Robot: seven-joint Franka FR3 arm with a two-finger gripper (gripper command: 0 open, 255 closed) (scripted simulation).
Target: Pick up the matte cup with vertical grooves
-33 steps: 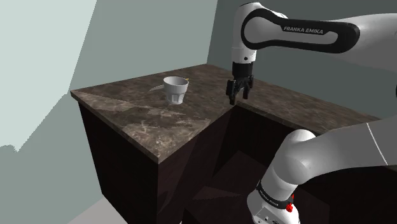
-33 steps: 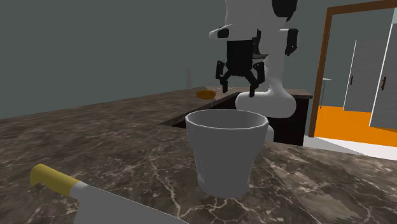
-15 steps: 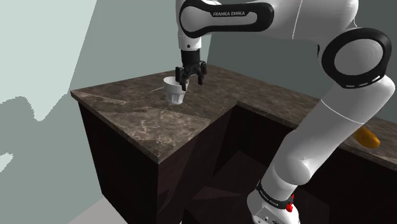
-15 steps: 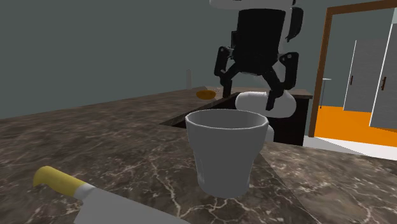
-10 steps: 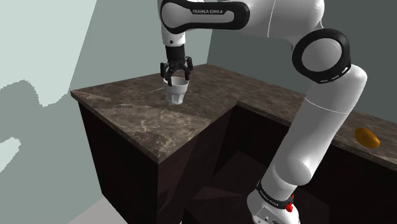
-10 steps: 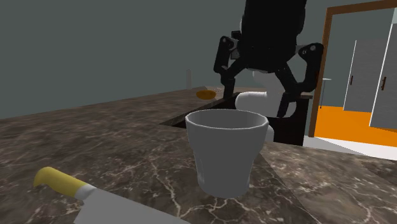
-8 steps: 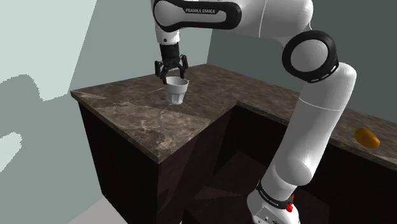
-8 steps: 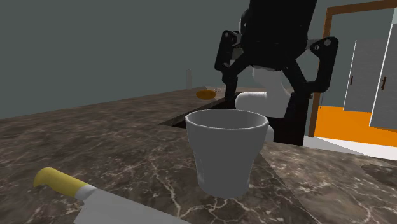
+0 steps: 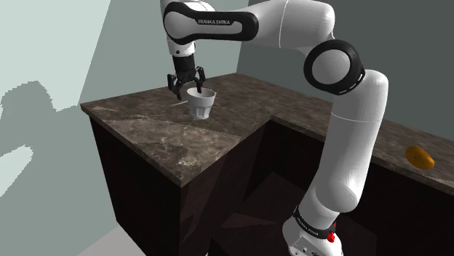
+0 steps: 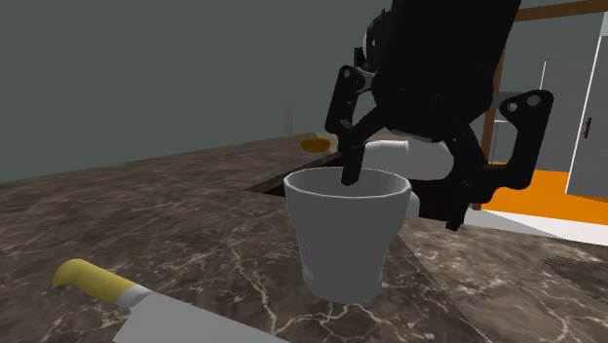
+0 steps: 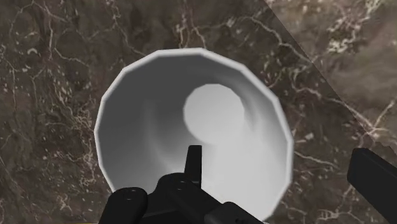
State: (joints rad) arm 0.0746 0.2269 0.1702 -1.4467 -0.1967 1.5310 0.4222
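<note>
A plain white cup (image 9: 203,105) stands upright on the dark marble counter (image 9: 145,129); its side looks matte, with vertical grooves. My black gripper (image 9: 186,86) hangs open over the side of the cup at the shoulder view's left. In the second exterior view the cup (image 10: 343,239) is close up, and the gripper (image 10: 401,200) straddles its wall, with one fingertip inside the rim and the other outside. In the wrist view the cup (image 11: 159,108) is seen from above, with the gripper (image 11: 283,168) across its rim. The fingers do not clasp the wall.
A knife with a yellow handle (image 10: 95,280) lies on the counter beside the cup. An orange object (image 9: 420,156) rests on the far counter section. The counter edge drops off in front, with a dark recess (image 9: 269,189) toward the stand.
The arm has swung toward the shoulder view's left and come down over the cup. One finger now reaches inside the rim. The cup has not moved, and the fingers have stayed apart.
</note>
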